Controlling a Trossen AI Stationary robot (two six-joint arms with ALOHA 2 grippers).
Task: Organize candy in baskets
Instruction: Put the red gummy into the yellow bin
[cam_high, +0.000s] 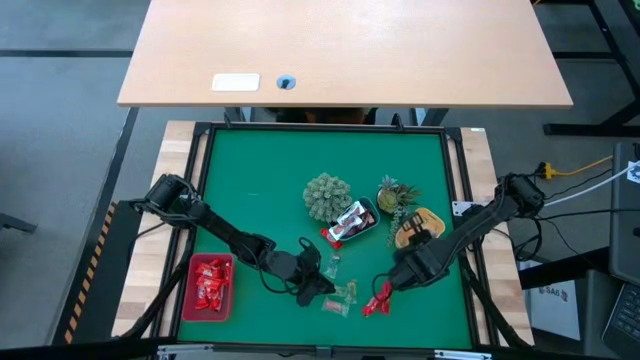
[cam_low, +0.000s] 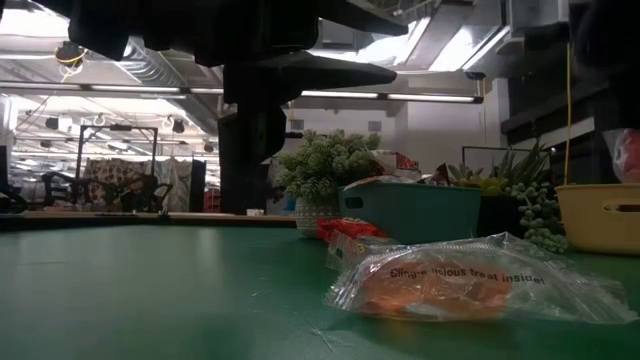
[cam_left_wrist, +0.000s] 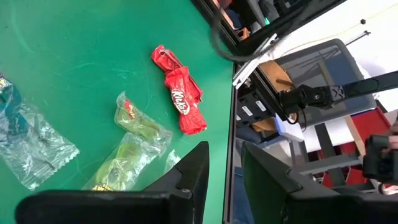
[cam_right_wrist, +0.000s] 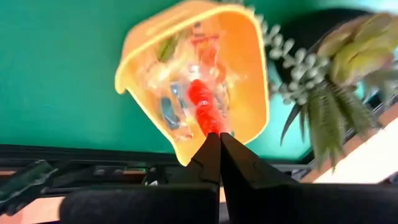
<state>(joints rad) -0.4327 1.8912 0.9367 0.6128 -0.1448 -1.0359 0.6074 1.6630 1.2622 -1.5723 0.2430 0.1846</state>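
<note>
Red, shiny-wrapped candy bar (cam_left_wrist: 180, 99) lay on the green mat just beyond my half-spread left gripper (cam_left_wrist: 224, 171), long axis slanting away from my empty fingers, while my right gripper (cam_right_wrist: 219, 146) pinched another red candy (cam_right_wrist: 203, 107) above the yellow-orange basket (cam_right_wrist: 142, 59).

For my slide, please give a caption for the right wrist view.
Right gripper, shut on a red candy, above the yellow basket.

Green table (cam_high: 250, 190). On it: red basket (cam_high: 210, 284) of candy near the front left corner, blue basket (cam_high: 352, 222) and yellow basket (cam_high: 418, 226) mid-right, two green plants (cam_high: 328, 195), loose clear sweets (cam_high: 338, 296), red wrapper (cam_high: 376, 298).
</note>
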